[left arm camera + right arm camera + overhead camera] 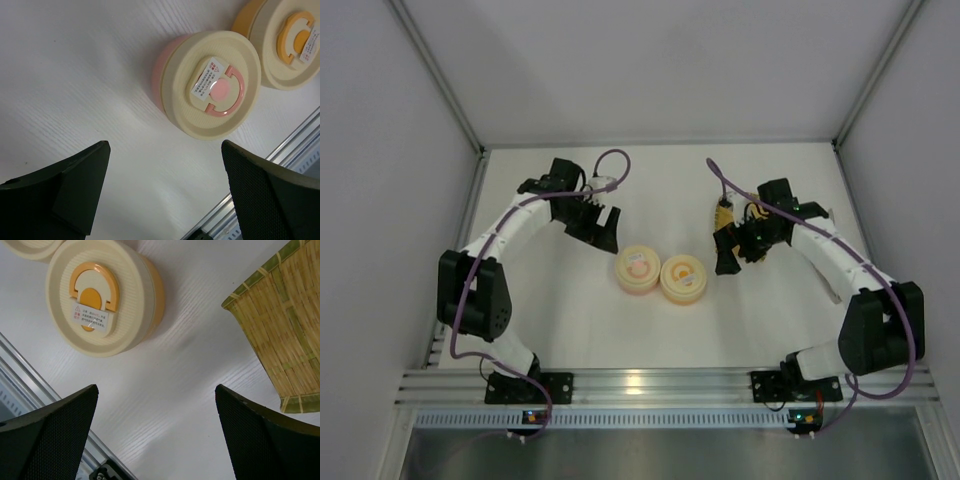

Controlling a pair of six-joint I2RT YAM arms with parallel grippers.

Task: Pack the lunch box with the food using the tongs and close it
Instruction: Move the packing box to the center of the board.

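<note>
Two round lunch box containers stand side by side mid-table, both shut with cream lids: a pink one (637,268) (212,85) and an orange one (683,279) (100,300). My left gripper (603,228) (165,150) hangs open above bare table, up and left of the pink container, with nothing between its fingers. My right gripper (726,256) (156,390) is open too, just right of the orange container, holding nothing. The food is out of view, and the tongs lie at the right of the table, partly hidden under the right arm.
A woven bamboo tray (280,330) lies right of the orange container, mostly hidden under the right arm in the top view. An aluminium rail (650,385) runs along the near table edge. White walls close in the back and sides.
</note>
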